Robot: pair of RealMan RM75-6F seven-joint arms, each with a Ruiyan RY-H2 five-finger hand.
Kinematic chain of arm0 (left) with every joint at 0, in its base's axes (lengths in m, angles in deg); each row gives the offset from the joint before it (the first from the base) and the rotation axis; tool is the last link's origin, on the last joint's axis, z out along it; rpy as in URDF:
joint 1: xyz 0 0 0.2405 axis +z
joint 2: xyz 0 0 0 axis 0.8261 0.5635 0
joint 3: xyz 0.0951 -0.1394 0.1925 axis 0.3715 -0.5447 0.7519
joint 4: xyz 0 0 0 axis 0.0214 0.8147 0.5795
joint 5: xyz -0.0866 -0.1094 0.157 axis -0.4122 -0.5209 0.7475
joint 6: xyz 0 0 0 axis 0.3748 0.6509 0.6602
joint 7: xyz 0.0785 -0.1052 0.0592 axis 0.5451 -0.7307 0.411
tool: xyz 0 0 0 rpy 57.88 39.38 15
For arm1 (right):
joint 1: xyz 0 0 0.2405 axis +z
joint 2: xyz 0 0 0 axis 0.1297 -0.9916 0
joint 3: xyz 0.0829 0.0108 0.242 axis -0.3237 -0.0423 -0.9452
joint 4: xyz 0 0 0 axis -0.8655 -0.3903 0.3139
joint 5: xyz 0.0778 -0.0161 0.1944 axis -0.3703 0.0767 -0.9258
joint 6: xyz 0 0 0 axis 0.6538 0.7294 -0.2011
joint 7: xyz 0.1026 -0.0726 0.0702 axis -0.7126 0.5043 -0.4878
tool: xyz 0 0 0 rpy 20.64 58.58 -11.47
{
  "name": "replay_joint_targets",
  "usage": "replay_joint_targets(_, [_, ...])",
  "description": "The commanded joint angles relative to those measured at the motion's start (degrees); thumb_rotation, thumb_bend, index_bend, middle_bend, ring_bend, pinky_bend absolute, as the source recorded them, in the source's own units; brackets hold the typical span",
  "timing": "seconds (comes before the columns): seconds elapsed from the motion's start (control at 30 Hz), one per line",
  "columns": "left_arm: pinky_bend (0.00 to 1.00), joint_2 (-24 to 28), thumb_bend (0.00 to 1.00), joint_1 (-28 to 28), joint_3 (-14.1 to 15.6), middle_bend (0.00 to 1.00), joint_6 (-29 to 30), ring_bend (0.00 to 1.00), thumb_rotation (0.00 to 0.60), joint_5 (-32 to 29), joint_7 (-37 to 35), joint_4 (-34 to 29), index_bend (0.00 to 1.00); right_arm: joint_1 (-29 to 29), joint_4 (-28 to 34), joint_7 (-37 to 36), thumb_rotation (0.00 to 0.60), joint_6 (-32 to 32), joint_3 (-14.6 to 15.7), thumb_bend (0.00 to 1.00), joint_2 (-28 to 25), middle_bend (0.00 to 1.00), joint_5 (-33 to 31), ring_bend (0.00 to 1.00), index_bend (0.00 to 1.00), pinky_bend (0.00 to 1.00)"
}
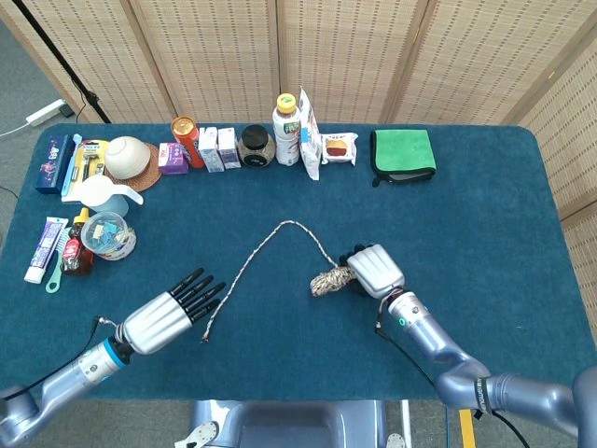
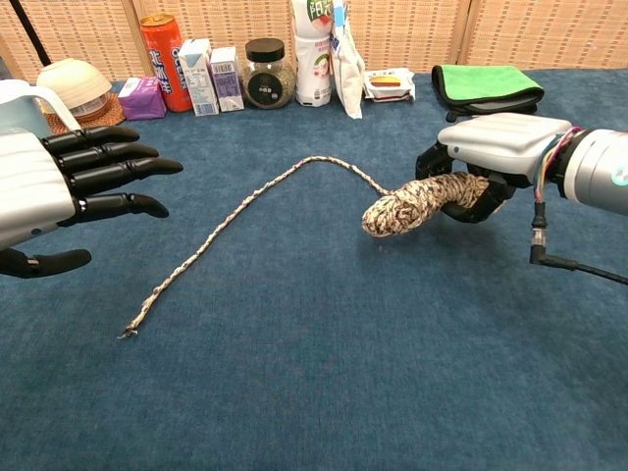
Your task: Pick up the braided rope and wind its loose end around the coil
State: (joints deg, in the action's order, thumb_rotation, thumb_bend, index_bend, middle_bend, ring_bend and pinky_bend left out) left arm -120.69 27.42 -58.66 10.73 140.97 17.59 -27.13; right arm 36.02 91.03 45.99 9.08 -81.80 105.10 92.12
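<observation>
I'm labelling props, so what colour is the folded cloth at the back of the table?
The folded cloth is bright green with dark edging, clearest in the head view.

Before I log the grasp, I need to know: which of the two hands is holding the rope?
The right hand: its fingers wrap the rope's coil. The left hand hovers with fingers spread, off the loose end.

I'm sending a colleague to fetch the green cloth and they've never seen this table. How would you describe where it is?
Look along the row of groceries at the far edge of the blue table, in front of the woven screens. The green cloth lies folded flat at the right end of that row, just past a small snack packet. It is the only green thing, and soft where its neighbours are bottles, cartons and jars.
</observation>
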Motion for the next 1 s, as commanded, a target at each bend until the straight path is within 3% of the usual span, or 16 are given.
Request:
replay_joint_targets(0.03, [0.0,-0.6,0.33,-1.6,1.1,0.0,-0.1,0.0,0.6,1.7,0.3,2.0,0.2,0.0,0.1,0.0,0.6,0.1,0.0,0.76,0.0,0.54,-0.1,0.34,0.61,0.48])
replay_joint_targets(0.43, [0.0,-3.1,0.34,-4.9,4.4,0.0,-1.3,0.0,0.6,4.4,1.7,6.9,0.22,0.0,-0.3,0.2,0.6,0.5,0.3,0.77,0.2,0.54,-0.7,0.34,0.61,0.48])
replay_joint_targets(1.0, [0.0,-7.5,0.34,-5.8,7.4,0.0,-2.0,0.0,0.6,2.9,1.2,11.2,0.25,-0.3,-1.6,-0.7,0.6,0.4,0.8,0.77,0.1,0.54,-0.7,0.34,0.61,0.48])
